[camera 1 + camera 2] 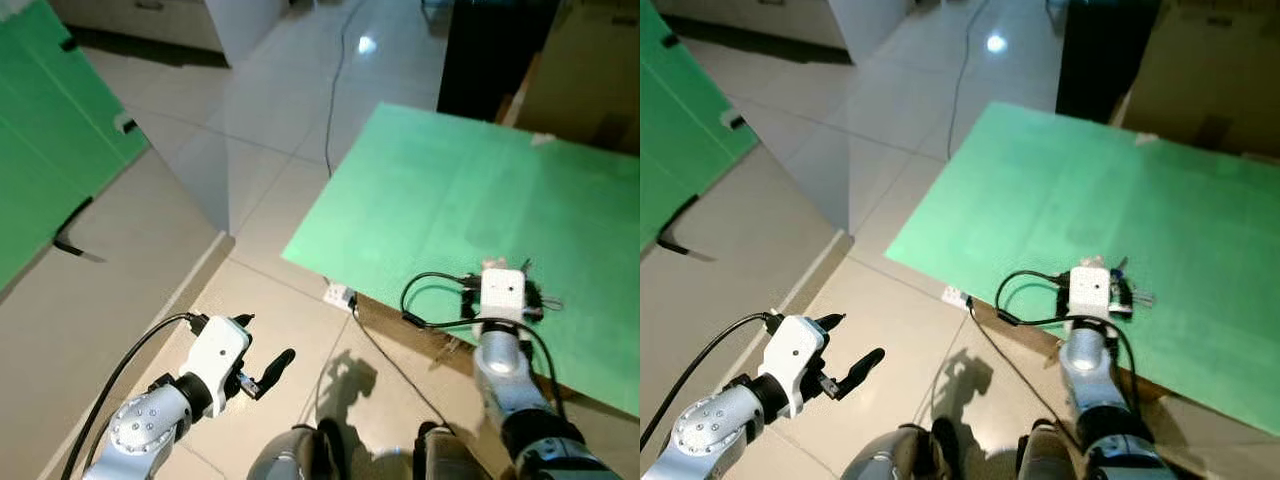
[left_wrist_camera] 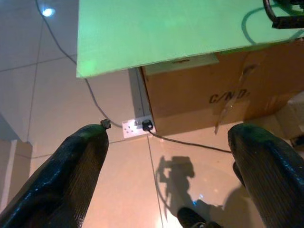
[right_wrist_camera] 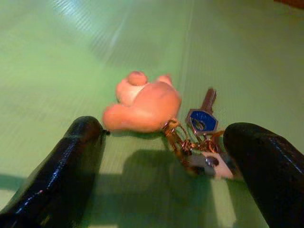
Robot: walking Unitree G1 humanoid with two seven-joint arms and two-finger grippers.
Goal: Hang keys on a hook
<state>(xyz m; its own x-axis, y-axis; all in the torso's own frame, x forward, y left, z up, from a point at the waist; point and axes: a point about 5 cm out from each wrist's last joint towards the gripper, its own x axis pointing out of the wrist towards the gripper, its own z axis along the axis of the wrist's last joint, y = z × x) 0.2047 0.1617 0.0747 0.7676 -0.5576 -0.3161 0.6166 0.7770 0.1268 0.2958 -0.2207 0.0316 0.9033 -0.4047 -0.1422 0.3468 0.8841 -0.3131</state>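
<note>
A bunch of keys [image 3: 199,142] lies flat on the green tabletop [image 1: 430,190]. It has an orange plush charm [image 3: 142,107], a blue-headed key [image 3: 202,118] and a brass ring. My right gripper [image 3: 166,175] is low over the table near its front edge, open, with one black finger on each side of the bunch. From the head, its white wrist [image 1: 503,290] covers most of the keys, and one key tip [image 1: 1140,297] pokes out. My left gripper [image 1: 265,345] hangs open over the floor tiles, holding nothing.
A cardboard box [image 2: 213,90] stands under the table, with a power strip [image 2: 137,127] and cables on the floor beside it. A green panel [image 1: 40,130] stands at the left. A black cabinet [image 1: 490,50] and another cardboard box [image 1: 590,70] are behind the table.
</note>
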